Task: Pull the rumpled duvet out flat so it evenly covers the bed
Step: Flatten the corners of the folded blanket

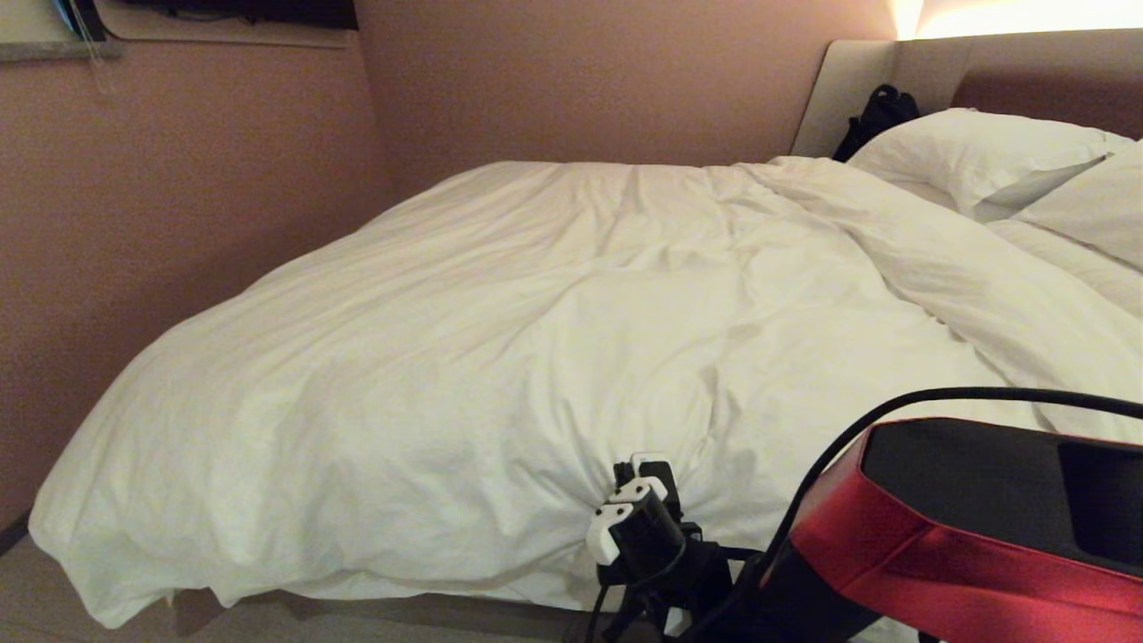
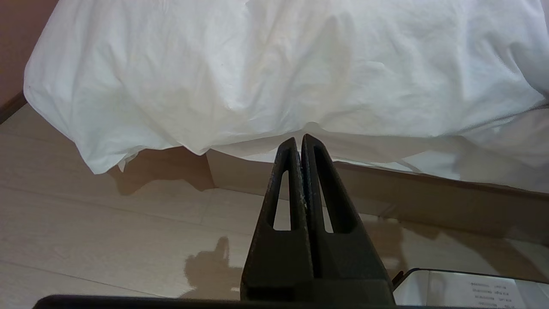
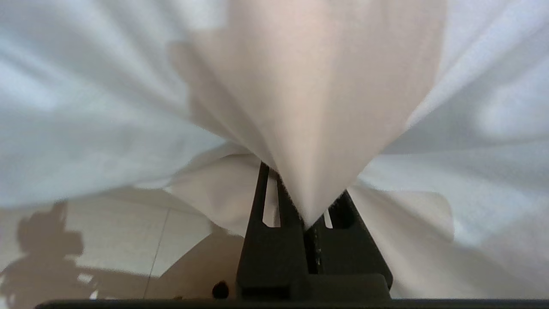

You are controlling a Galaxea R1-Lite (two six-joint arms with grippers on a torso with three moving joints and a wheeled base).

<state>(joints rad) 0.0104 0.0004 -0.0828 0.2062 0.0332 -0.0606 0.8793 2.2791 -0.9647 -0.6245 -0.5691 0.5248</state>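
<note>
Head view: the duvet [image 1: 500, 357] is being shown spread, creased and puffy, over most of the bed [image 1: 929, 76], its near edge drooping towards the pale wood-look floor [image 1: 54, 598]. A fold of that edge is being pinched by the right gripper [image 1: 625, 513], whose fingers [image 3: 274, 223] are pressed onto the cloth, with wrinkles being drawn to that spot. The left gripper [image 2: 300, 143] is being held low beside the bed base [image 2: 386, 189], pressed together on nothing. Two white pillows [image 1: 973, 152] are being propped against the padded headboard, with a black bag [image 1: 880, 112] beside them. The bed is being enclosed by pinkish-brown walls [image 1: 179, 179].
</note>
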